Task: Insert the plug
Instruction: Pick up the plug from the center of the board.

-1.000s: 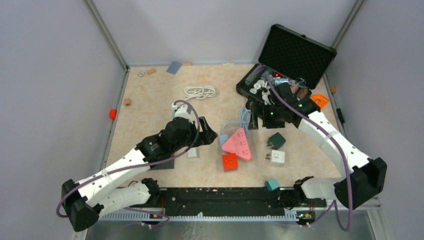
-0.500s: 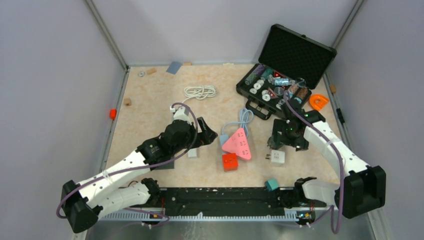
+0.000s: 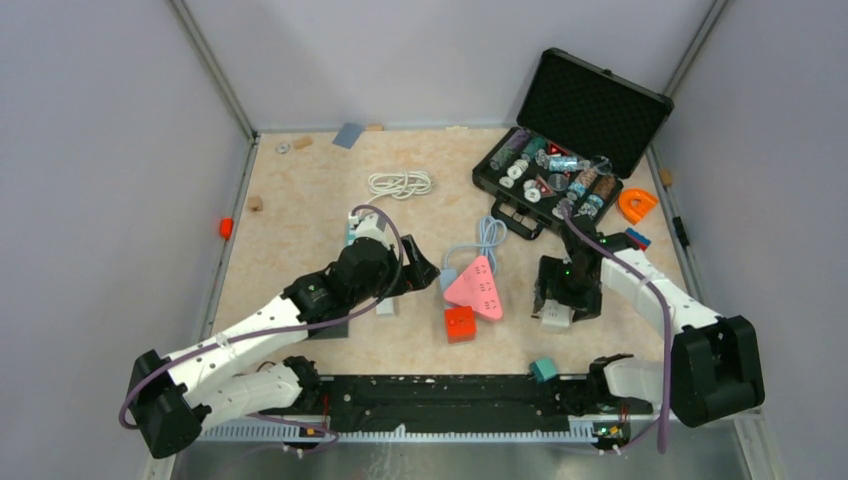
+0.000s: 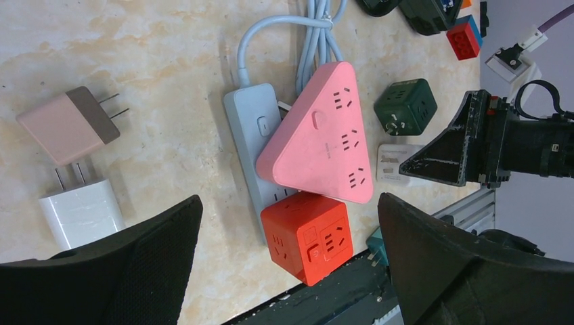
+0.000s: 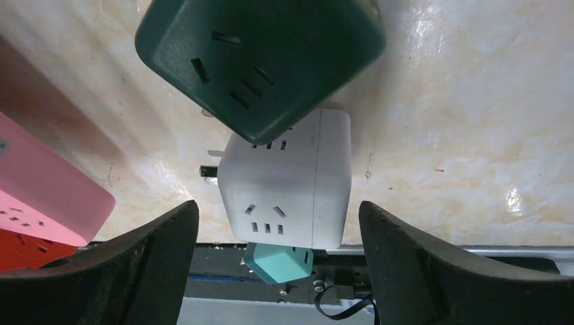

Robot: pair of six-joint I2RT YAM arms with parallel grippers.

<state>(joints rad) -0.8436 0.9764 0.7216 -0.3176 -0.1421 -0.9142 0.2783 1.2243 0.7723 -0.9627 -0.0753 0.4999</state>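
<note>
Right wrist view is showing the white cube plug [image 5: 284,179] lying between the wide-open jaws of the right gripper [image 5: 276,211], prongs pointing toward the pink power strip [image 5: 44,196].

Stuff I can't make out from my end right now

Right wrist: green cube [image 5: 260,61] is cut by the top edge, pink strip [image 5: 47,196] and red cube [image 5: 20,249] by the left edge, and the teal cube [image 5: 277,263] is partly behind the white cube [image 5: 288,179]. From the top, the right gripper [image 3: 557,310] covers part of that white cube, I can't spot the green one, and the bits in the case [image 3: 595,100] are too small to tell. Left wrist: white charger [image 4: 81,211] goes partly under a finger [image 4: 101,271] of the left gripper [image 4: 290,203], grey strip [image 4: 249,128] half under the pink one, cable [image 4: 315,27] runs off the top.
</note>
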